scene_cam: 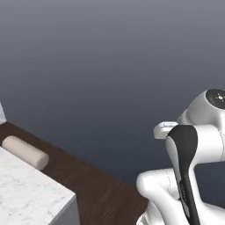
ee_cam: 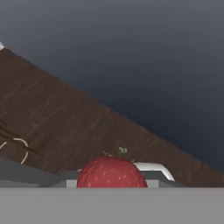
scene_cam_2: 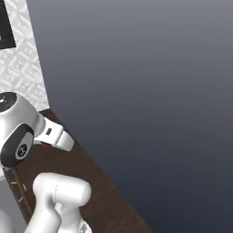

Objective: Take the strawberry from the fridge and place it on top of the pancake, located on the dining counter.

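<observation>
In the hand view, the red strawberry (ee_cam: 111, 173) with its small green stem sits at the bottom, and my gripper (ee_cam: 112, 178) is shut on it, grey finger parts flanking it on both sides. It is carried above a dark wooden floor. A corner of the white marbled dining counter (scene_cam: 26, 193) with a grey side shows at the lower left of the left base view. The pancake is out of view. Broad dark-grey empty background lies beyond the floor's edge.
A beige cylinder (scene_cam: 25, 152) lies by the counter's far edge. Dark wooden floor (scene_cam: 96, 184) runs between the counter and the dark-grey background. A pale patterned tile wall (scene_cam_2: 22, 68) stands at the upper left of the right base view.
</observation>
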